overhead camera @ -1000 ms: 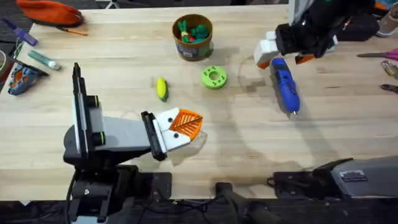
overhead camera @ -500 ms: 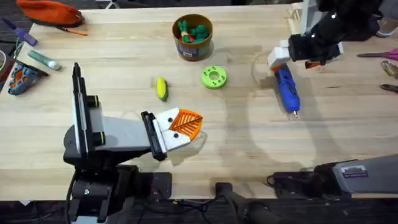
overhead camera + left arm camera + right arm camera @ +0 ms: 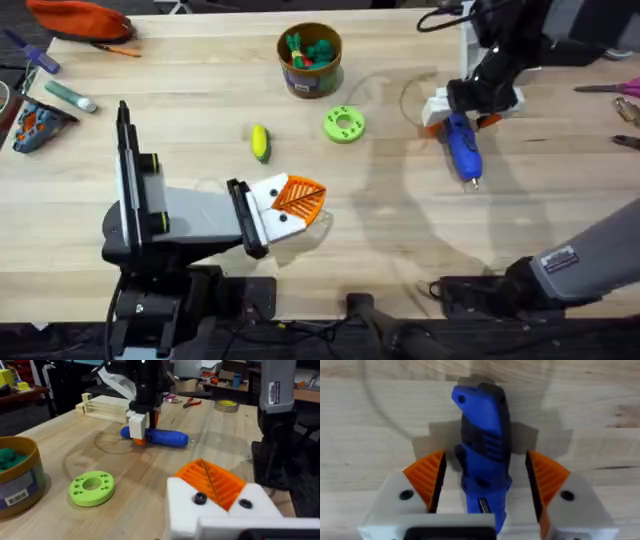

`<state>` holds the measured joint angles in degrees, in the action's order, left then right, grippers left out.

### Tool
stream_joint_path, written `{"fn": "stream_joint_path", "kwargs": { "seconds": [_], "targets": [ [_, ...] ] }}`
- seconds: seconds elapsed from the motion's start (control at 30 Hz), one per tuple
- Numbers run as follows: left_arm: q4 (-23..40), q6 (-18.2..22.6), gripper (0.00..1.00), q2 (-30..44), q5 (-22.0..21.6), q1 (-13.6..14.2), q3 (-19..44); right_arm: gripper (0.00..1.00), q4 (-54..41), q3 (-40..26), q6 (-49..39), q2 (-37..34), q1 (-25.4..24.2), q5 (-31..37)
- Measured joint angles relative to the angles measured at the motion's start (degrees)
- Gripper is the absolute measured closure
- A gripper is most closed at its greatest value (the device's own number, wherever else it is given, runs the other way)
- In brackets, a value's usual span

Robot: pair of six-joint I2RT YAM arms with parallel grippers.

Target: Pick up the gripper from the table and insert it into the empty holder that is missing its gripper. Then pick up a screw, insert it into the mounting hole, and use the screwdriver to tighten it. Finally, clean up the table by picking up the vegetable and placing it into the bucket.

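**Right tool drops astride the screwdriver**

Nearest the bases, the left tool (image 3: pixel 297 203) rests low over the desk (image 3: pixel 400 250), its two orange ribbed pads pressed together with nothing between them, so both mounts appear fitted. Just beyond it the yellow vegetable (image 3: pixel 260 142) lies loose on the wood, apart from the bucket (image 3: pixel 310 60) farther back.

Across the desk, the right tool (image 3: pixel 462 108) has shifted slightly and come down over the screwdriver (image 3: pixel 461 146) within the last second. In the right wrist view its fingers stand wide open, one on each side of the blue body (image 3: pixel 484 455), not yet gripping.

The screwdriver lies flat, its long axis running roughly near-to-far, metal tip pointing toward the bases. A grasp looks imminent, which suggests the tightening step.
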<state>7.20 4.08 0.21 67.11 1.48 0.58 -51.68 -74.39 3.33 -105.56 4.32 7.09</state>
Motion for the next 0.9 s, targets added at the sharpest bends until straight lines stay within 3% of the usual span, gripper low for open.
{"fn": "stream_joint_path", "kwargs": {
  "seconds": [0.57,0.67,0.9],
  "targets": [
    [0.0,0.02,0.988,0.0,0.0,0.0,0.0,0.157,1.57,0.0,-0.42,-1.81,0.02,-0.37],
    [0.0,0.02,0.988,0.0,0.0,0.0,0.0,0.327,2.0,0.0,-0.76,-1.81,0.04,-0.48],
    [0.0,0.02,0.988,0.0,0.0,0.0,0.0,0.963,2.38,0.0,-0.55,-2.09,0.0,0.46]
  ]
}}
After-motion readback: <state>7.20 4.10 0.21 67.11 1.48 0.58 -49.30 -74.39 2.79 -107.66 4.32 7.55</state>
